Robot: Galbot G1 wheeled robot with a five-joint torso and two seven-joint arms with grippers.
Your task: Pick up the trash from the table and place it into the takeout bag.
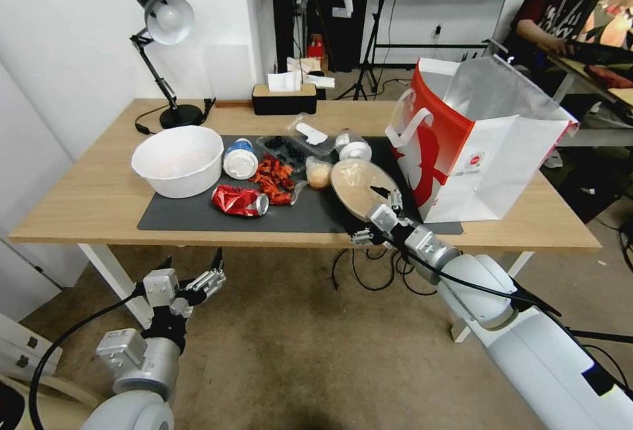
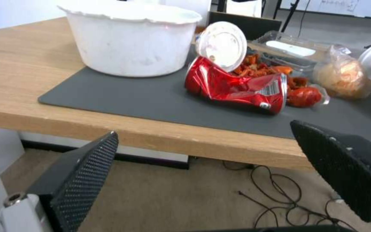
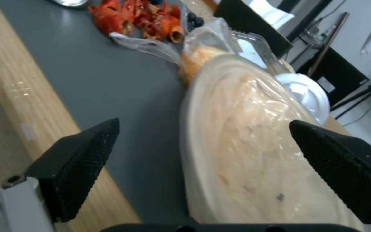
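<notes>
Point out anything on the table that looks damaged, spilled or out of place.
The red can is crushed and lies on its side on the dark grey mat. Behind it, red food scraps lie strewn loose across the mat. The blue cup lies tipped on its side beside the white bowl. The takeout bag stands upright and open.

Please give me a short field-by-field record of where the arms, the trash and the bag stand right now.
right gripper: fingers open, at the near edge of the oval tan lidded bowl, not closed on it
left gripper: fingers open, below and in front of the table, holding nothing
crushed red can: lying on the dark grey mat, in front of the blue cup with white lid
takeout bag: upright and open on the robot's right end of the table
white bowl: at the mat's left end
</notes>
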